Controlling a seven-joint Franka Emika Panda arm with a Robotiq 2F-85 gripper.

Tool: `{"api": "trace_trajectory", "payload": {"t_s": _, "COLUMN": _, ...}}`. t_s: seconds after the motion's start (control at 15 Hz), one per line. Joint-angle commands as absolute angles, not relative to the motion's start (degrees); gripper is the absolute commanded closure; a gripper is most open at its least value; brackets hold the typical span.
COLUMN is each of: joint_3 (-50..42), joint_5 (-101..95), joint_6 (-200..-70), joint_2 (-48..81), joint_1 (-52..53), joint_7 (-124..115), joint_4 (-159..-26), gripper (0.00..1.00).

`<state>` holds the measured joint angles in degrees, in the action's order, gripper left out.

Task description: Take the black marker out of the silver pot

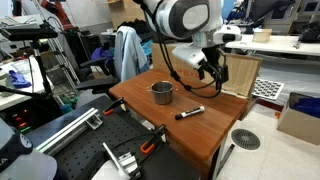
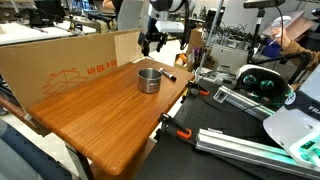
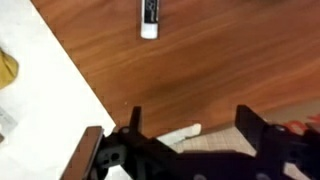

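Observation:
The silver pot [image 1: 162, 92] stands on the wooden table [image 1: 200, 135]; it also shows in an exterior view [image 2: 149, 79]. The black marker [image 1: 190, 113] lies flat on the table outside the pot, between the pot and the table's edge. It also shows beside the pot in an exterior view [image 2: 169, 73] and at the top of the wrist view [image 3: 149, 18], with a white end. My gripper [image 1: 212, 72] hangs above the table, away from the marker and the pot. Its fingers [image 3: 190, 125] are open and empty. The pot's inside is visible in an exterior view.
A cardboard wall [image 2: 70, 65] runs along one side of the table. A wooden panel [image 1: 240, 75] stands at the table's corner near the gripper. Clamps [image 1: 148, 146] sit beside the table's edge. Metal rails and gear [image 2: 250, 100] lie off the table on a black board.

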<state>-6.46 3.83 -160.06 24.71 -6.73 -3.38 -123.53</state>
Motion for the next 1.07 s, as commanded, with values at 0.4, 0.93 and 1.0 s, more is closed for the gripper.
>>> {"api": "trace_trajectory", "payload": {"t_s": 0.4, "joint_3": -6.8, "joint_5": 2.5, "joint_6": -160.0, "joint_2": 16.8, "joint_1": -4.1, "joint_7": -6.0, "joint_4": -125.4, "gripper": 0.00}}
{"api": "trace_trajectory", "payload": {"t_s": 0.93, "joint_3": -6.9, "joint_5": 2.4, "joint_6": -160.0, "joint_2": 16.8, "joint_1": -4.1, "joint_7": -6.0, "joint_4": -125.7, "gripper": 0.00}}
{"api": "trace_trajectory", "payload": {"t_s": 1.0, "joint_3": -6.9, "joint_5": 2.4, "joint_6": -160.0, "joint_2": 16.8, "joint_1": -4.1, "joint_7": -6.0, "joint_4": -125.7, "gripper": 0.00}}
